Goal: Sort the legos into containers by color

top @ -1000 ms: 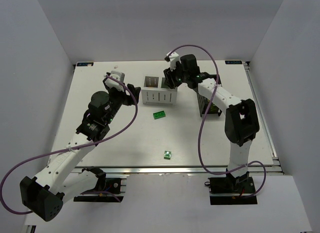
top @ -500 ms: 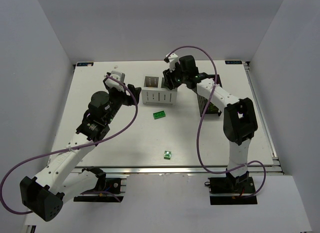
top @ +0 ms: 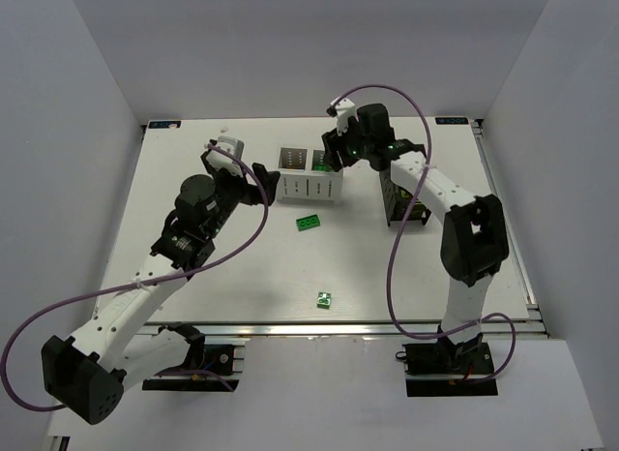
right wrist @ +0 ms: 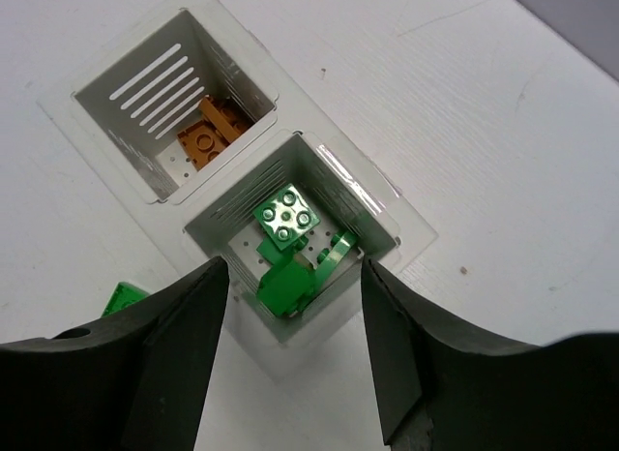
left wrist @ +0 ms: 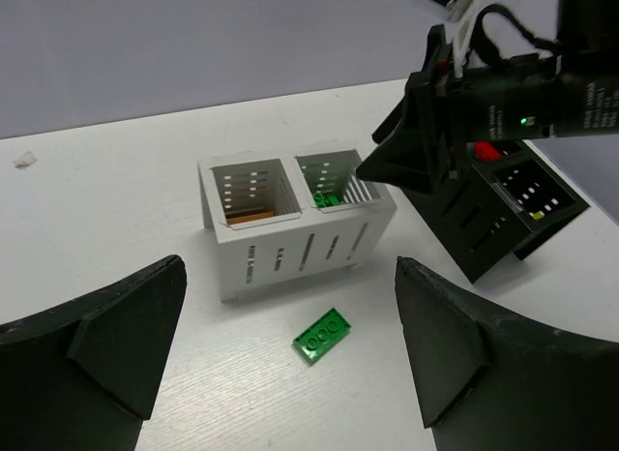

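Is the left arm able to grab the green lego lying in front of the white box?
Probably yes. The left gripper is open, and the green lego lies flat on the table just ahead of it with nothing between. The white box stands beyond the lego, apart from it.

- White box (left wrist: 280,253), slotted walls: orange bricks (right wrist: 206,134) in one compartment, green bricks (right wrist: 287,222) in the other.
- Black box (left wrist: 508,214), slotted.
- Loose green brick (left wrist: 322,335) on white table (left wrist: 116,199).
- Purple cables (top: 247,240).

No text, number or brand can be read anywhere. Two small blue stickers (top: 451,120) at the far corners of the white surface (top: 242,267) are too small to make out. So is the white mark on the near green studded plastic brick (top: 325,299).
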`<state>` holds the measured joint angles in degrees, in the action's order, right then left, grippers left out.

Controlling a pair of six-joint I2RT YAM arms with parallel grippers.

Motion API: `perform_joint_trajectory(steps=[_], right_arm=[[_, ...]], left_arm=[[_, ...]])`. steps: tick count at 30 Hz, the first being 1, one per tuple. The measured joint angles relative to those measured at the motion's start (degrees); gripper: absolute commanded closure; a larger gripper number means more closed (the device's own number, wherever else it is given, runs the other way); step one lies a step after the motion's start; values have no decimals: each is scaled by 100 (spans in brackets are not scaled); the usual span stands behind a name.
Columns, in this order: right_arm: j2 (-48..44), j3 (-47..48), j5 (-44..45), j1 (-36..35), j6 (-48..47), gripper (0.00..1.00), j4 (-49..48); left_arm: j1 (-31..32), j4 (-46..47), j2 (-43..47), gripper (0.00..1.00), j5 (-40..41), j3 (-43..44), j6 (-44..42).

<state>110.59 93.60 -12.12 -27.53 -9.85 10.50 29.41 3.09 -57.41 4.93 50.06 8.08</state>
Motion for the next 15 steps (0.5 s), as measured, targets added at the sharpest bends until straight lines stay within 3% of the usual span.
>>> perform_joint_trajectory(steps=[3,5,8,9,10,12,15], right_arm=[[-584,-380,17,13,-197,35,11],[-1239,-820,-42,20,-343,11,-31],[-2509,-1637,-496,57,-557,11,-195],[-2940,-1902,-839,72,-684,16,-238],[-3320,-2109,-1368,94,-931,30,-142],[-3943,-2389,-2302,96,-1346,43,111],[-4363,-2734,-3672,-39,-2168,72,621]], left_arm=[[-4,4,-39,2,-269,-31,129],[-4,2,-55,7,-501,-66,192],[-4,0,-153,18,-901,-70,232],[-7,-2,-197,21,-1032,-70,225],[-7,-2,-258,23,-1180,-70,208],[-7,-13,-424,27,-1467,-59,166],[-4,-127,-894,31,-1858,50,87]])
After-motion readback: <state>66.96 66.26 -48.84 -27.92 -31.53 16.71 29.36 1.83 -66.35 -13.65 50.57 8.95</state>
